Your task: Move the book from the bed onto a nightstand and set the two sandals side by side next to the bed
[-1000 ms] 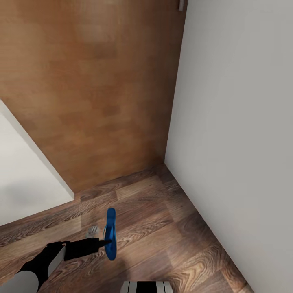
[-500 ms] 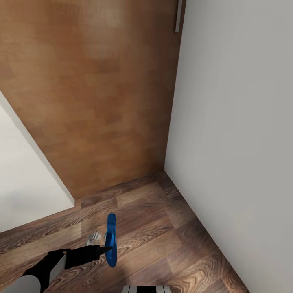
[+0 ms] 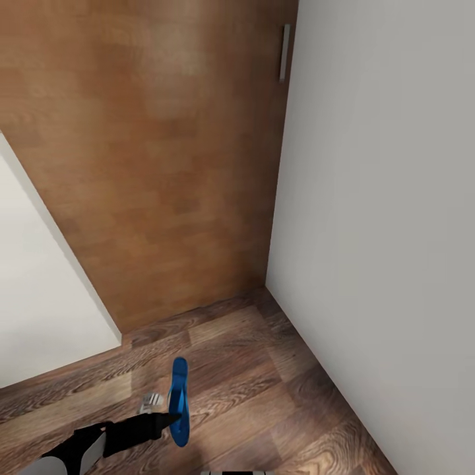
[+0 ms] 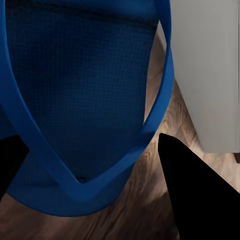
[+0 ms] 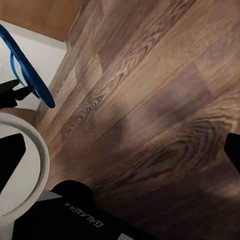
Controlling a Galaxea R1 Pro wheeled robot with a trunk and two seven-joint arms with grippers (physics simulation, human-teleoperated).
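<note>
Holding one blue sandal point(image 3: 178, 401) in my left hand point(image 3: 170, 418), closed on it, up on its edge over the wood floor point(image 3: 264, 396) near the white wall point(image 3: 382, 231). My right hand is probably open.

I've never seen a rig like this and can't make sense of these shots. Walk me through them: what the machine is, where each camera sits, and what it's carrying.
This is a simulated wheeled robot with two arms, each ending in a two-fingered gripper. The large picture comes from its head camera, looking down at a wood-plank floor, a white wall and a brown wooden door in a corner. At lower left, the dark left gripper holds a bright-blue sandal on edge above the floor. The left wrist camera sits just behind those fingers, so the sandal and its strap look huge. The right wrist camera looks across the floor and catches the same sandal from the side.
</note>
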